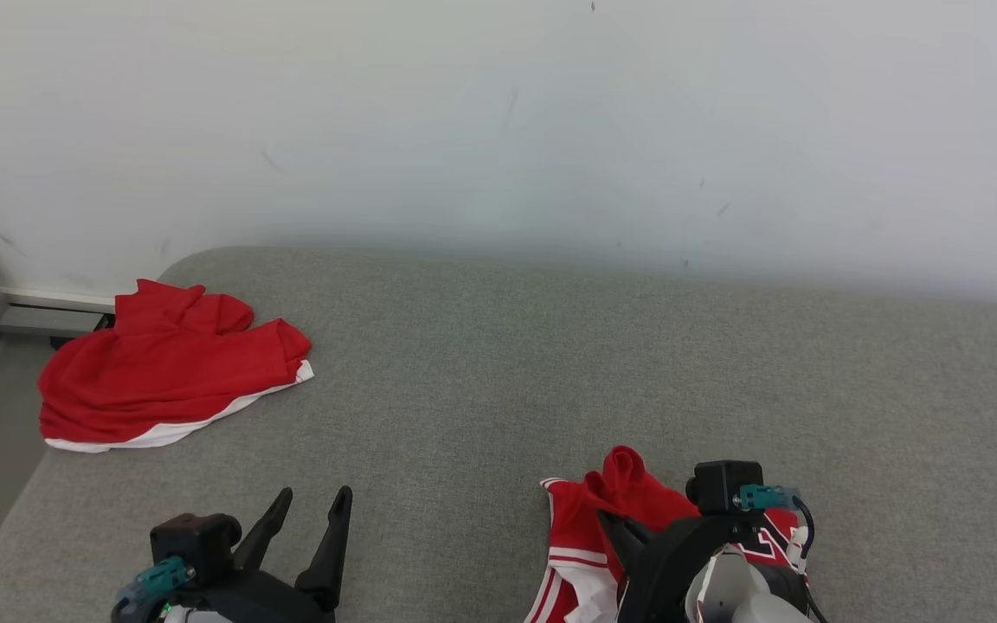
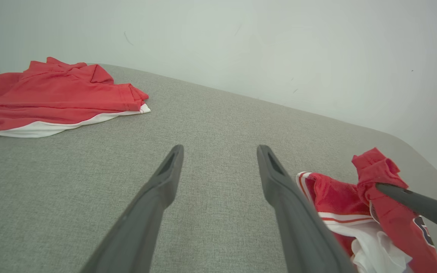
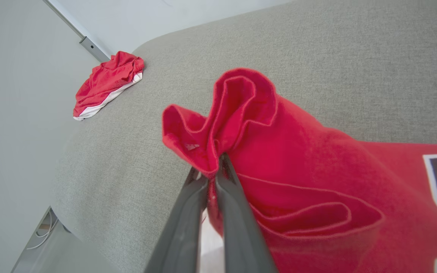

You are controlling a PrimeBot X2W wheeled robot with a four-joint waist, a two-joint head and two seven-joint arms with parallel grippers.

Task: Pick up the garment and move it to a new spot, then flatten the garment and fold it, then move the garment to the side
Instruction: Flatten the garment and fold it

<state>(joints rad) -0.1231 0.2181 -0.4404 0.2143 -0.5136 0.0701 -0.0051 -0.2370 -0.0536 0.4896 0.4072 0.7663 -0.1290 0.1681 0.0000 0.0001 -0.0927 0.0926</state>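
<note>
On the grey fabric cushion point(image 1: 498, 363), near right, the right tool point(image 3: 214, 172) pinches a bunched fold of the red-and-white jersey garment point(image 3: 298, 151) (flattening or folding step, I judge); the left tool point(image 2: 220, 149) stands apart, empty. Next, it needs releasing.

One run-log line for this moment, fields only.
right gripper: shut on red jersey | left gripper: open, holding nothing | second red garment: far left on grey surface

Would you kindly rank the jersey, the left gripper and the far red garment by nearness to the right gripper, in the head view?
1. Jersey, pinched in the right gripper.
2. Left gripper, open, at lower left.
3. Far red garment, back left corner.
</note>
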